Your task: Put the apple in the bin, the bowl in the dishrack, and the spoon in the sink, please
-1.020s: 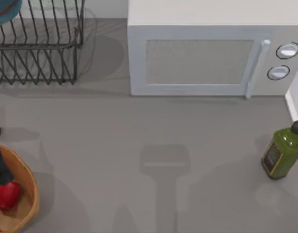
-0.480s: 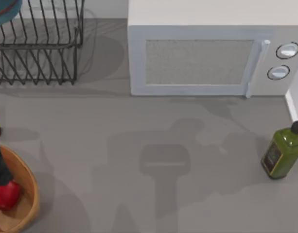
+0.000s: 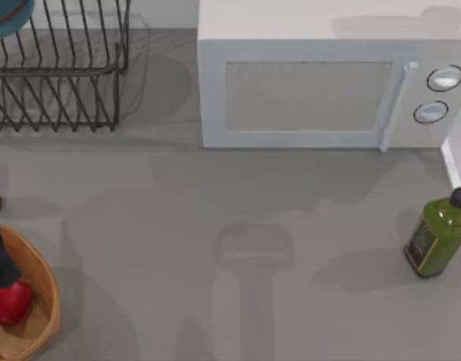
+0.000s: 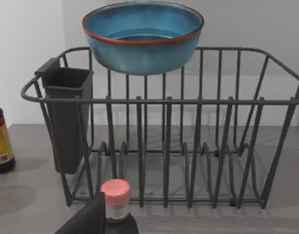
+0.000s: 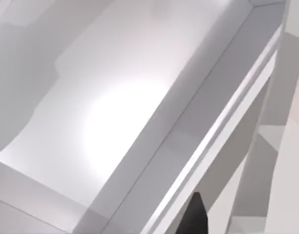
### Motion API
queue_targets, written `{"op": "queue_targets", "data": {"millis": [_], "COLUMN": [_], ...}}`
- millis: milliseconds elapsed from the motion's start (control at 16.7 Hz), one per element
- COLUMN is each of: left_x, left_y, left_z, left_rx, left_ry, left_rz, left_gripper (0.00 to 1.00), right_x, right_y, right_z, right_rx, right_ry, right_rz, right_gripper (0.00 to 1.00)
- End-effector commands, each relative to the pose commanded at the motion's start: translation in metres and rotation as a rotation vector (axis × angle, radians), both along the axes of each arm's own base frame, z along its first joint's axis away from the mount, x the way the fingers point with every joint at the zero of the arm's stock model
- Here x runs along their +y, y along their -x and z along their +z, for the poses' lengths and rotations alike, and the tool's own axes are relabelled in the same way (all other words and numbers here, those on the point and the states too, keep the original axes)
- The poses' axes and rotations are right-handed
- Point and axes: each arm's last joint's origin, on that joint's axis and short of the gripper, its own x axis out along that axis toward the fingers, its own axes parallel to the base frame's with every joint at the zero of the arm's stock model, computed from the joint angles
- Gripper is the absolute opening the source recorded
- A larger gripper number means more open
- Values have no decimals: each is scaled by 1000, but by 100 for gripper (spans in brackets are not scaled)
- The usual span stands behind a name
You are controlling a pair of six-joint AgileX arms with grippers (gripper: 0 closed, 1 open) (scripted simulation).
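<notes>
The glazed teal-blue bowl with its thin brown rim sits at the top of the black wire dishrack, up at the table's far left corner. A glossy red apple lies inside the round tan wooden bin at the left edge. A white microwave stands at the back, and a green oil bottle stands at the right edge. From the left wrist, a dark finger shows beside a pink-capped shaker; I cannot tell how far that gripper is open. The right wrist looks onto a pale grey sink basin.
</notes>
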Motion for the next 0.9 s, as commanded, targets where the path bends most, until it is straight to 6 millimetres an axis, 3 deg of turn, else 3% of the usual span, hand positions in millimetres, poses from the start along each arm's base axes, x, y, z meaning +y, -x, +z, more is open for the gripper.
{"op": "queue_targets", "data": {"millis": [300,540,660,900], "left_x": [0,0,0,0], "left_y": [0,0,0,0], "left_z": [0,0,0,0], "left_rx": [0,0,0,0], "left_ry": [0,0,0,0], "left_rz": [0,0,0,0], "left_gripper": [100,100,100,100], "right_x": [0,3,4,4], "right_y": [-49,-67,-70,-70], "right_z": [-77,-136,-150,-152], "right_rx": [193,345,385,391], "right_ry": [-75,-128,-140,-142], "right_rz": [15,27,31,31], "right_gripper": [0,0,0,0]}}
